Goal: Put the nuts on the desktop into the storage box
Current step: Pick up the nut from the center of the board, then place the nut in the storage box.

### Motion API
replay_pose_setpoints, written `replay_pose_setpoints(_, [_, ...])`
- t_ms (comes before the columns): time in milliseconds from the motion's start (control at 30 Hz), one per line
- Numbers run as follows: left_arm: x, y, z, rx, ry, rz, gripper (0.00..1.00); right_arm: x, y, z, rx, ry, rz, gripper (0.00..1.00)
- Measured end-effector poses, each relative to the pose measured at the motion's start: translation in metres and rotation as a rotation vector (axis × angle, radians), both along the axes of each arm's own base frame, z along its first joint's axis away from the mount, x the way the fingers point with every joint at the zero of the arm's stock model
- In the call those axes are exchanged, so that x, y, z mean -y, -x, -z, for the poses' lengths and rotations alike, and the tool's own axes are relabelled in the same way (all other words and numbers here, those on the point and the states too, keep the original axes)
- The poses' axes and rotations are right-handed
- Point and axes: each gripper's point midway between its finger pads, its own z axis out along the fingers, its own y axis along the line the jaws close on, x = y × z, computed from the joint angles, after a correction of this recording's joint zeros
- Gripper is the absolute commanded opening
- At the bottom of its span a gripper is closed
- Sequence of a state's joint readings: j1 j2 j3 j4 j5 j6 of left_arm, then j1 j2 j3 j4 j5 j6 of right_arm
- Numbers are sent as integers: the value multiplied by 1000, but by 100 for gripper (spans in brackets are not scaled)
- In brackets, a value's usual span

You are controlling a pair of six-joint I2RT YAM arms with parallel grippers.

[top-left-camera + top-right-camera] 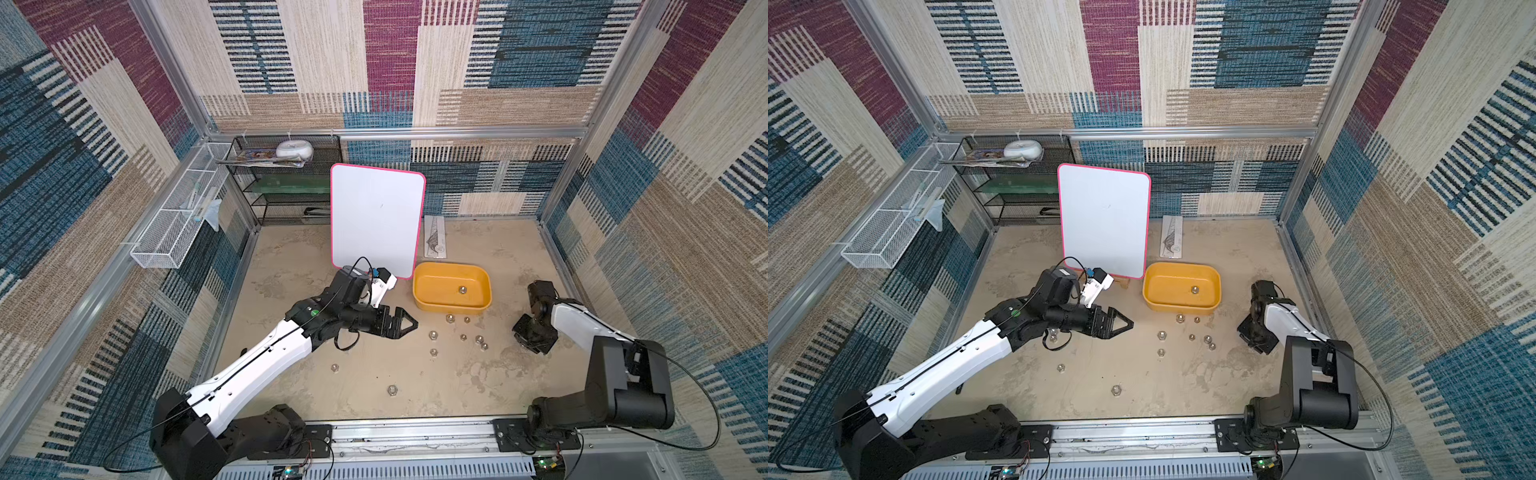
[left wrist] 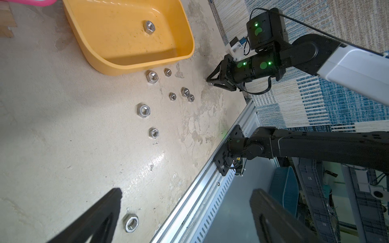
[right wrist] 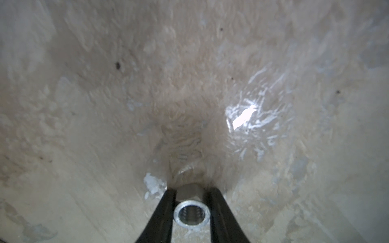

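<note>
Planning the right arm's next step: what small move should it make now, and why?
Probably lift straight up: the right pincer looks closed on a nut resting on the desktop, and the storage box has a raised wall.

The storage box [image 1: 451, 306] is a shallow mustard-yellow tray with rounded corners. It sits upright on the beige, mottled counter [image 1: 291, 257], with one hex nut [image 1: 462, 289] lying flat near its middle. Just in front of it, seven small silver nuts [image 1: 433, 334] lie scattered in a loose cluster, bores up. A larger nut [image 1: 392, 389] and one more lie well apart from them, nearer the front edge. Right of the cluster a taller nut [image 3: 191, 214] rests on the counter — seemingly pinched between the right hand [image 3: 191, 192] fingers.
</note>
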State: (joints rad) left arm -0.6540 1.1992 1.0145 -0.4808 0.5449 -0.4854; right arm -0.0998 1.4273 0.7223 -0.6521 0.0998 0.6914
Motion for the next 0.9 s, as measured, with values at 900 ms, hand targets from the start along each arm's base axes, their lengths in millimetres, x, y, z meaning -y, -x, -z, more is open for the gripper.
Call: replay_pose_setpoints(900, [-11, -6, -10, 57, -24, -64, 100, -89, -119, -124, 268, 22, -420, 26])
